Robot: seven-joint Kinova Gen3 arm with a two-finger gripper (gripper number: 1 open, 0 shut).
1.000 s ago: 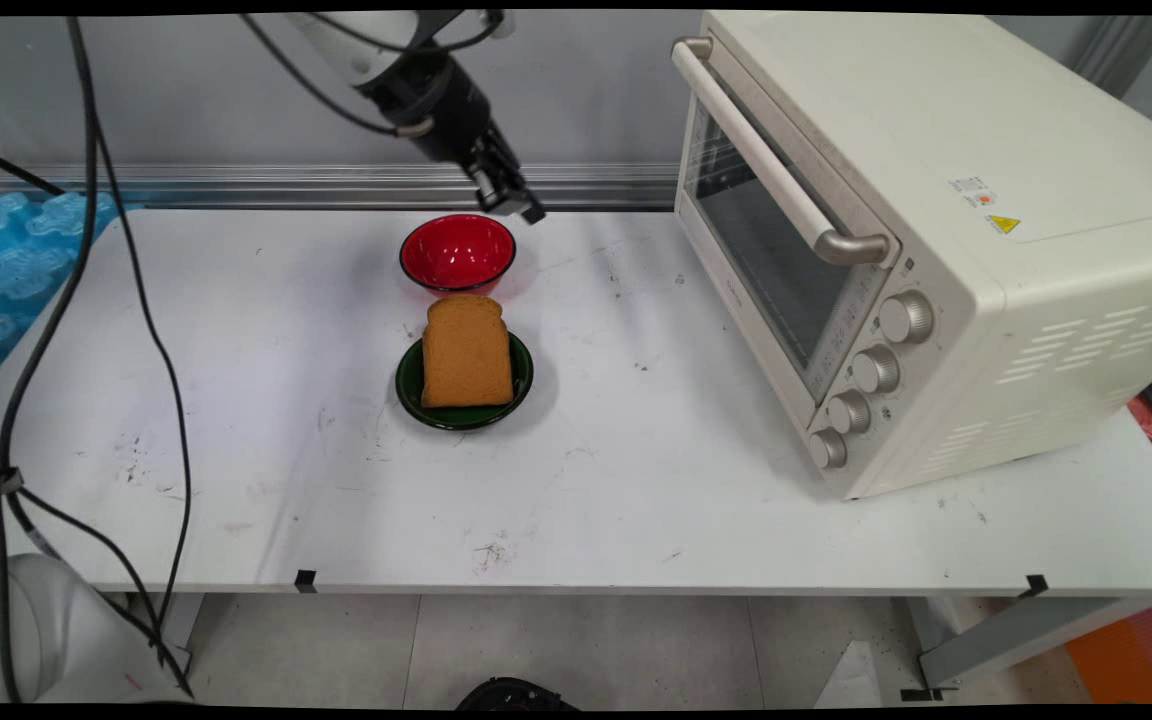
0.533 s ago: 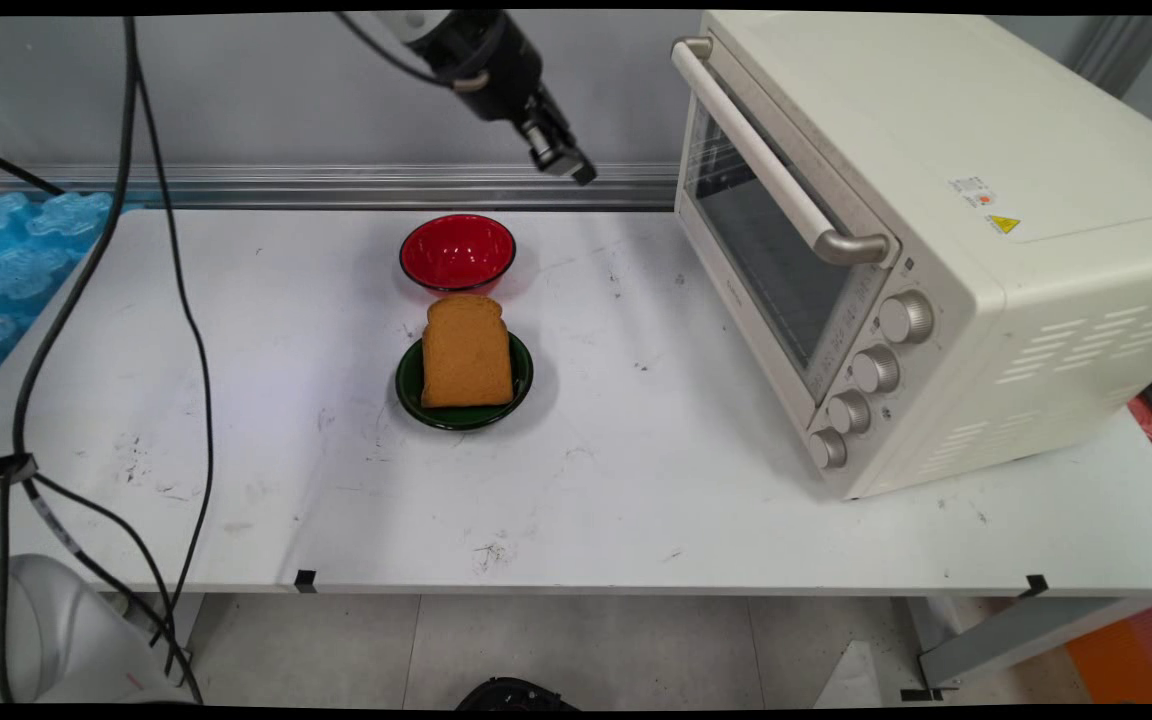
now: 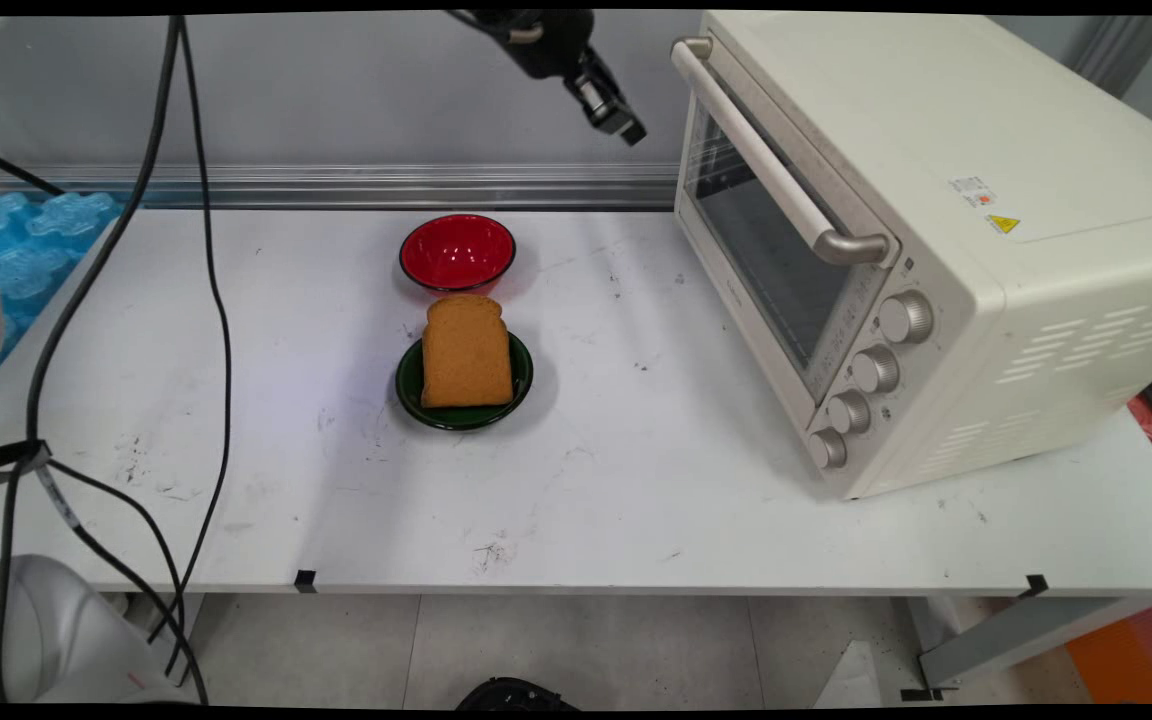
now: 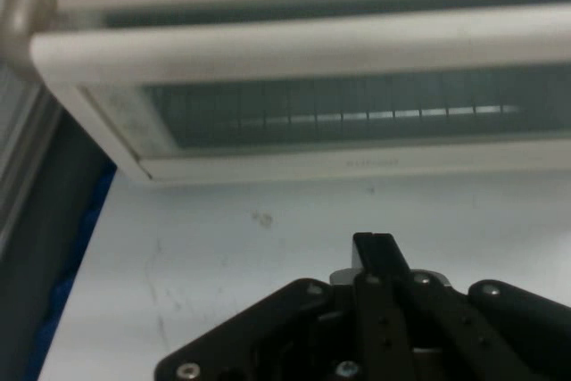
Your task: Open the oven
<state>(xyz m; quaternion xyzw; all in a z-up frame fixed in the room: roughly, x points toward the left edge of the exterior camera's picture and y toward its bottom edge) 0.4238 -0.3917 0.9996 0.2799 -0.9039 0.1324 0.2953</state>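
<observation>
White table (image 3: pixel 636 480): gripper (image 3: pixel 628 128) faces oven (image 3: pixel 936 240).

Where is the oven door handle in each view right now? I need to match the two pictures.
Main view: the oven door handle slants across the upper right, just right of the gripper.
Hand view: the same bar runs across the top.
Shared landmark: the oven's glass door.

- your arm is cut off by the main view's top edge above the gripper (image 3: pixel 626 126)
- the toaster oven (image 4: pixel 312 86) looks blurred and cropped in your hand view
</observation>
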